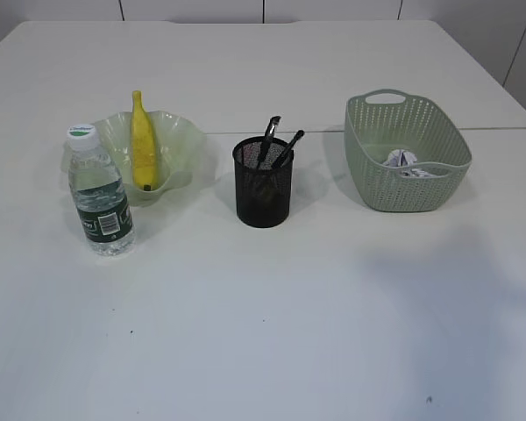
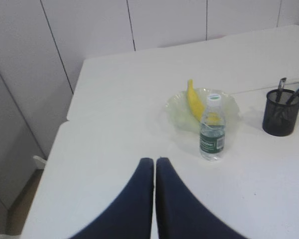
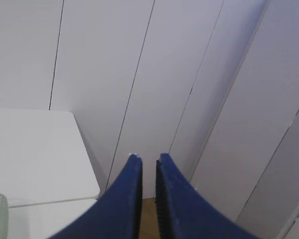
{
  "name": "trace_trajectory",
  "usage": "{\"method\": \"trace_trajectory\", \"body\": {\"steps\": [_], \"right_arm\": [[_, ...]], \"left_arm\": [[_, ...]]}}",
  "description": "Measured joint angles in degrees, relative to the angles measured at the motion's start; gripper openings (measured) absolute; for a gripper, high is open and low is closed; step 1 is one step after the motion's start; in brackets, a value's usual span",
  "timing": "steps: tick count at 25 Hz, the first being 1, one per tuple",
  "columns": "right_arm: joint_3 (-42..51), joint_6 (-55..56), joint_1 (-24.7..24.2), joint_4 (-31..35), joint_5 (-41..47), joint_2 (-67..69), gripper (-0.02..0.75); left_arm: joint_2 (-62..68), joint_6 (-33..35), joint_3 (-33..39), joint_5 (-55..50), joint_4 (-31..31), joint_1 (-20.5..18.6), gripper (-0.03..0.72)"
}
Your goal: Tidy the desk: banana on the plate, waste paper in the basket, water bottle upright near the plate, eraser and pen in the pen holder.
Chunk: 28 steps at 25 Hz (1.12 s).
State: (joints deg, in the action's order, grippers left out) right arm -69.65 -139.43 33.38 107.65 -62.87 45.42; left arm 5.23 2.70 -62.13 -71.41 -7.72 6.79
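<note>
We see the banana point(image 1: 142, 145) lying in the plate point(image 1: 182, 133), the water bottle point(image 1: 99, 195) upright just beside it, pens in the pen holder point(image 1: 263, 193) and waste paper point(image 1: 407, 163) in the basket point(image 1: 405, 189). Left gripper point(image 2: 155, 160) is pressed together holding nothing, and the right gripper point(image 3: 145, 158) sits barely parted, also empty, aimed at the wall.

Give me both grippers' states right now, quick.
Left gripper: closed, dark blue fingers pressed together, holding nothing.
Right gripper: slightly open, narrow gap between its dark blue fingers, nothing in it.

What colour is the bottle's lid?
White: the water bottle's cap shows best in the exterior view.
</note>
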Motion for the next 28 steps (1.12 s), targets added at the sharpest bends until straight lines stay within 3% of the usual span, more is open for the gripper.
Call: {"method": "trace_trajectory", "body": {"steps": [5,28], "right_arm": [[5.1,4.3,0.0,0.0,0.1,-3.8,0.073],[24.2,7.0,0.0,0.0,-3.0,-25.4,0.073]], "left_arm": [[-4.7,-2.7,8.1,1.2,2.9,0.0,-0.024],[-4.7,-3.4,29.9,8.2,7.0,0.0,-0.024]]}}
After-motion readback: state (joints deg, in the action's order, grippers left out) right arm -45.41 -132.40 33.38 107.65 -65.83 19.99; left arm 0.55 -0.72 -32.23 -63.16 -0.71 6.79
